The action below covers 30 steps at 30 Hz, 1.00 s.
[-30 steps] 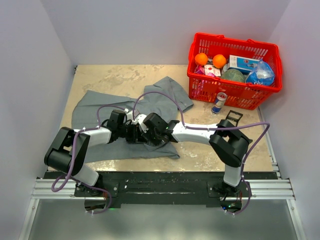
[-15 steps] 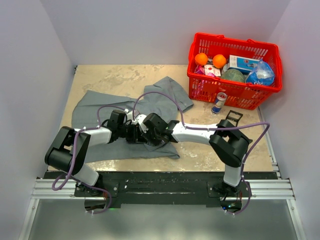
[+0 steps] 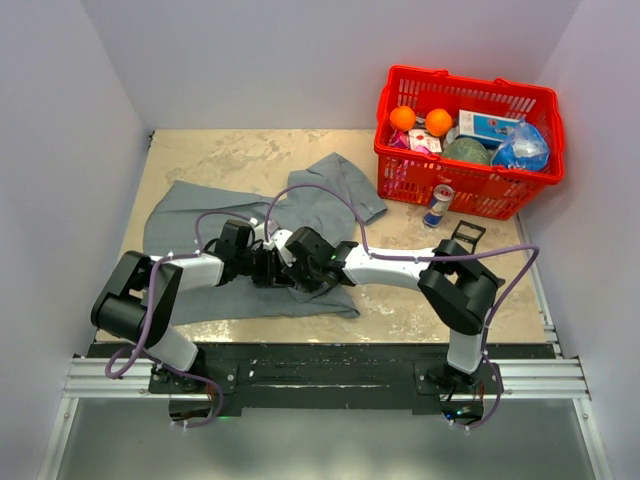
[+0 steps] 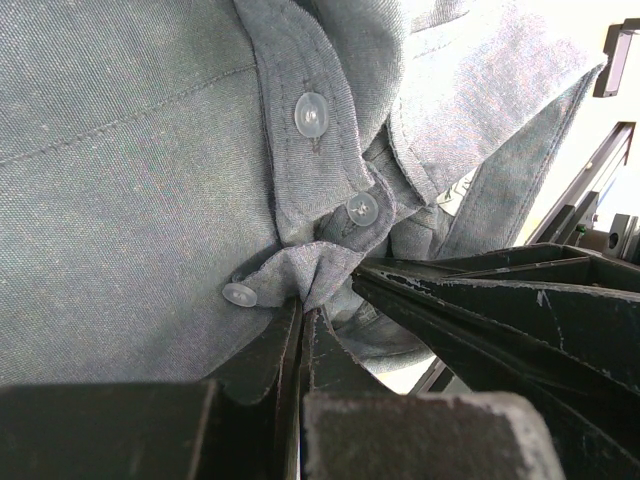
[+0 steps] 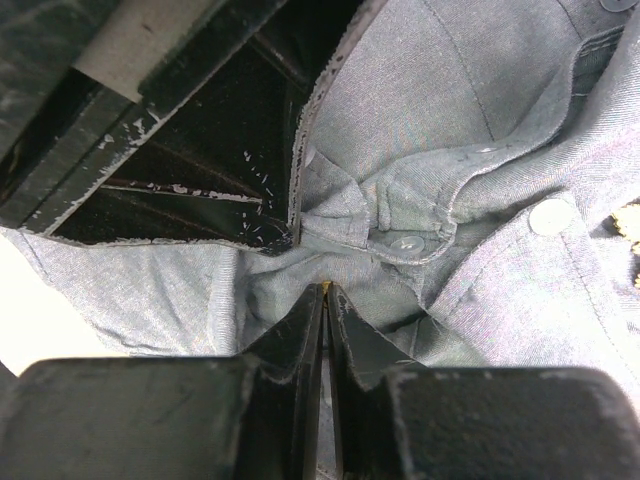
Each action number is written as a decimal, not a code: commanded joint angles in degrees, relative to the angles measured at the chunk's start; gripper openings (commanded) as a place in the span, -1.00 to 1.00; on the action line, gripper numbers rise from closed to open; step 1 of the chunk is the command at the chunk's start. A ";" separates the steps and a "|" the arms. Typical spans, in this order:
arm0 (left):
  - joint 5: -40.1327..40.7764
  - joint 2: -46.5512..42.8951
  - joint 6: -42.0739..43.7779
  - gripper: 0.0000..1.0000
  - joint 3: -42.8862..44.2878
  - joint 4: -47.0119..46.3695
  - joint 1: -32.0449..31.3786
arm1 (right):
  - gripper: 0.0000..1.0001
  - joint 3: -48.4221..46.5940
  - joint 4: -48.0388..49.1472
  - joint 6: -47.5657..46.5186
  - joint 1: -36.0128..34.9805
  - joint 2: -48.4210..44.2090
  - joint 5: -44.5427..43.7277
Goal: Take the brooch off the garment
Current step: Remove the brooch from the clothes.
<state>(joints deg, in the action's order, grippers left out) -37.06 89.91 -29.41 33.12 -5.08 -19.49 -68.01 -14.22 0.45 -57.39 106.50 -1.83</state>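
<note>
While L claw (image 4: 302, 308) pinches garment fold & R claw (image 5: 322, 295) pinches small gold thing | long axis L-R across table (image 3: 230, 150)

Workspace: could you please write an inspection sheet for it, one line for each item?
Surface: beige mottled table.
Job's things: grey shirt lies spread, bunched in the middle; brooch not clearly seen, a small gold thing at the right wrist view's edge may be it.
Clutter: red basket holding oranges and packets; a can stands beside it.
Claws: left claw shut on a shirt fold near the buttons; right claw pinched on a small gold thing.
Cables: purple cables loop over the shirt.
Surroundings: plain white walls.
</note>
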 commanded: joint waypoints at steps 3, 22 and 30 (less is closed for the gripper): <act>-0.03 0.70 0.05 -1.00 1.50 -0.28 0.50 | -0.93 -0.99 -0.11 -1.92 -0.53 0.20 -1.86; -1.17 -0.17 0.49 -1.00 1.95 -1.42 0.41 | -1.00 -2.57 -5.47 -4.85 -0.27 -7.18 1.12; -1.17 -0.26 0.32 -1.00 1.68 -1.60 0.41 | -0.32 -3.62 -3.80 -3.00 -0.36 -3.14 1.04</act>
<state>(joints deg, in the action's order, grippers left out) -37.56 90.76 -29.39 34.09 -4.91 -19.49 -69.56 -19.22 -3.42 -57.52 101.41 -0.47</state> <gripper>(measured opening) 0.020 0.332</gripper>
